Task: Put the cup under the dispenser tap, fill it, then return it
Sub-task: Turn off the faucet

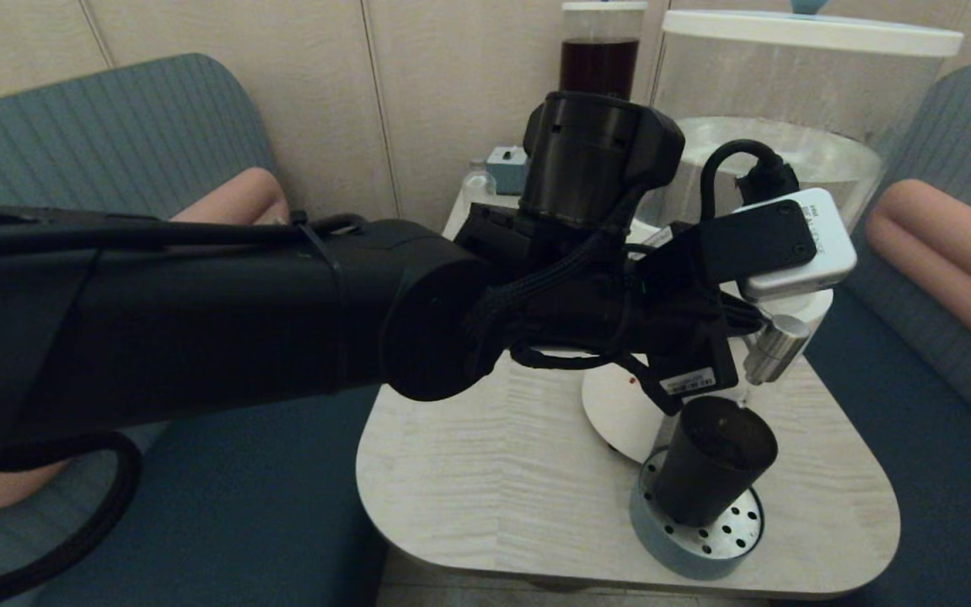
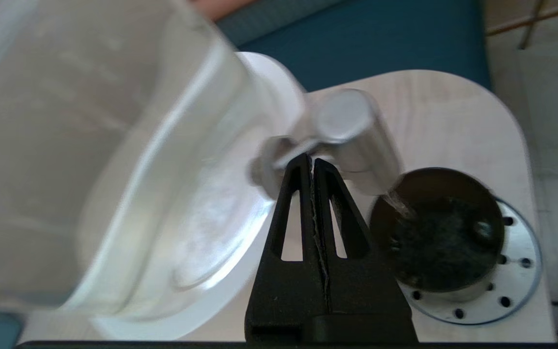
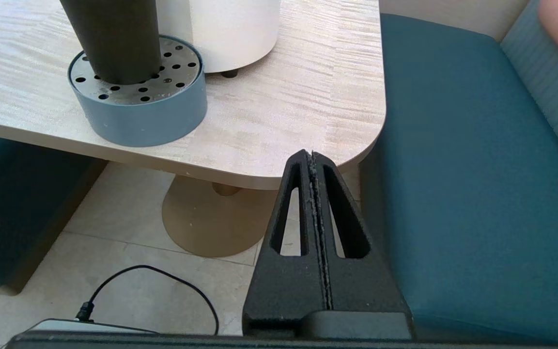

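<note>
Head view: the left arm reaches across the pale wooden desk [image 1: 485,472] to the brushed-steel cylindrical dispenser tap [image 1: 776,347]. The small dark tapered plastic cup [image 1: 709,468] stands on the round blue perforated drip tray [image 1: 734,539], beneath the tap.

Left wrist view: the left claw [image 2: 312,162] is clenched, empty, tips against the tap; water streams into the cup.

Right wrist view: the right claw [image 3: 311,156] is clenched, empty, below the desk edge.
</note>
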Tool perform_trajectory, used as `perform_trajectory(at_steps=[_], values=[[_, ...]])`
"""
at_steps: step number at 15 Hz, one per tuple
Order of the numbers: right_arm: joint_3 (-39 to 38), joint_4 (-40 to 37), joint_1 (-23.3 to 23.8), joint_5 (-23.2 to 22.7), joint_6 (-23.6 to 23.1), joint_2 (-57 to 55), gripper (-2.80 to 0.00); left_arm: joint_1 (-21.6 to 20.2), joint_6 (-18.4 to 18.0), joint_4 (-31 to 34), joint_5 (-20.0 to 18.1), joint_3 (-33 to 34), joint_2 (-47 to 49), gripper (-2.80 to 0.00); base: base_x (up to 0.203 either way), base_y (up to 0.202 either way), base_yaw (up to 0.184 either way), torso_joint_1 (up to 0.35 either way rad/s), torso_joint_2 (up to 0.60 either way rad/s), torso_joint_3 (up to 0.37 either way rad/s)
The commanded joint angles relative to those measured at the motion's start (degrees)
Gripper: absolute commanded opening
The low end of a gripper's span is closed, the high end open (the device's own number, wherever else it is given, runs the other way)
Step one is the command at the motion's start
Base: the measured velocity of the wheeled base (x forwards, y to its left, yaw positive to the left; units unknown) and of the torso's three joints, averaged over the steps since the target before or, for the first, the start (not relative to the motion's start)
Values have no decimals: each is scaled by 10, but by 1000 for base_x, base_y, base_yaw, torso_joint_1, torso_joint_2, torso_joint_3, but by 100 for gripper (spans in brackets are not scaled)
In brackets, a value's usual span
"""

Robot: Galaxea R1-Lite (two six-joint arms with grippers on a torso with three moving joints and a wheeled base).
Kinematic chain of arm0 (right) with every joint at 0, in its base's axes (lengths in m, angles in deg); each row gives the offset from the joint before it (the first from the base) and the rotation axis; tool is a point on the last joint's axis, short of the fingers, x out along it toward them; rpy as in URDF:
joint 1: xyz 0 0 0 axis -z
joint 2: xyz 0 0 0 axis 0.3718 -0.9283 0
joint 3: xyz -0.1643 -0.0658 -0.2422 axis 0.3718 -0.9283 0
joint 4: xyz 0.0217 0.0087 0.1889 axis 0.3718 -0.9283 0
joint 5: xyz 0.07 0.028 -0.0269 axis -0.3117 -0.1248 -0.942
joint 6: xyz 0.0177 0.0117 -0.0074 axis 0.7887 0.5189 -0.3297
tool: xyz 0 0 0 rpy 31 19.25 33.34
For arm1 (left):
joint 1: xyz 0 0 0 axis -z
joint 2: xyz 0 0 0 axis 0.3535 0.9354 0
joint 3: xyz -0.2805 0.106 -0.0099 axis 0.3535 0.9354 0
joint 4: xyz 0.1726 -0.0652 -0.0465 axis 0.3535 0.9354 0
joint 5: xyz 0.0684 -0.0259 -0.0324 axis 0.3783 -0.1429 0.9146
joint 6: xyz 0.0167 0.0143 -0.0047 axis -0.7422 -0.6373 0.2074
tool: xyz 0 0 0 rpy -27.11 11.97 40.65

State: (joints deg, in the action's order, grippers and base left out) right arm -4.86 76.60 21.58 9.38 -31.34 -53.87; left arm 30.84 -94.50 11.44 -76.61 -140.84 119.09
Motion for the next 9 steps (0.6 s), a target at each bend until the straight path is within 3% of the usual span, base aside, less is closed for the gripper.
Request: perform_trajectory(at_steps=[1, 9], values=[[0, 0, 0, 0, 0, 2, -280, -2, -2, -5, -1, 12, -15, -280, 0, 0, 0, 0, 0, 0], [0, 0, 0, 0, 0, 2, -280, -7, -1, -17, 7, 61, -56, -280, 0, 0, 0, 0, 0, 0]])
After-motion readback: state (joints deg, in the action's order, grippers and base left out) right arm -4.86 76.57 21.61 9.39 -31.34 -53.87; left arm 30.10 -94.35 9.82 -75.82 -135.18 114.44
